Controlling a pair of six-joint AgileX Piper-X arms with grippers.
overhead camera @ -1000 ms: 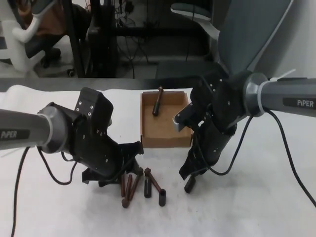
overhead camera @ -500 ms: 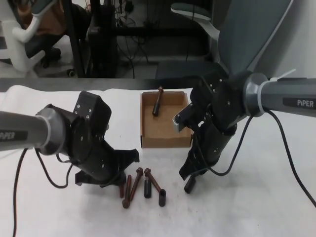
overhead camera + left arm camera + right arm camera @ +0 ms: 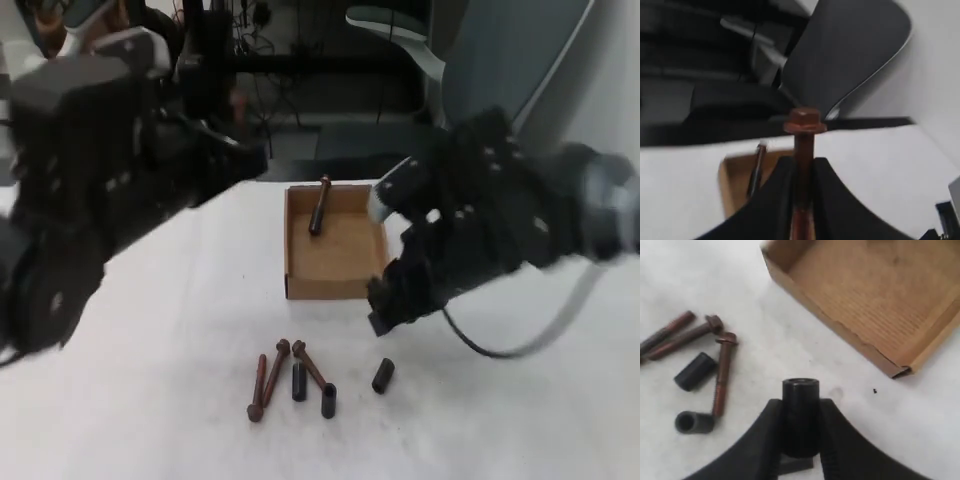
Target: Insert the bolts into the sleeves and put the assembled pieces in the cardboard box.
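The white table [image 3: 520, 420] lies bare to both sides of the parts, with open room along its near edge. The cardboard box [image 3: 335, 262] sits toward the far edge, and one assembled piece [image 3: 319, 206] leans on its far wall. The right pincer [image 3: 800, 402], near the box's front corner, is clenched on an upright sleeve [image 3: 800, 390]. The left pincer [image 3: 802, 162], high above the table, grips a bolt [image 3: 804, 121]. Three loose bolts [image 3: 277, 370] and two sleeves [image 3: 695, 371] lie together — a bare strip parts them from the box.

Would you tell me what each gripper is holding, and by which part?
The left gripper holds a bolt by its shank, head free. The right gripper holds a black sleeve by its body, open end free.
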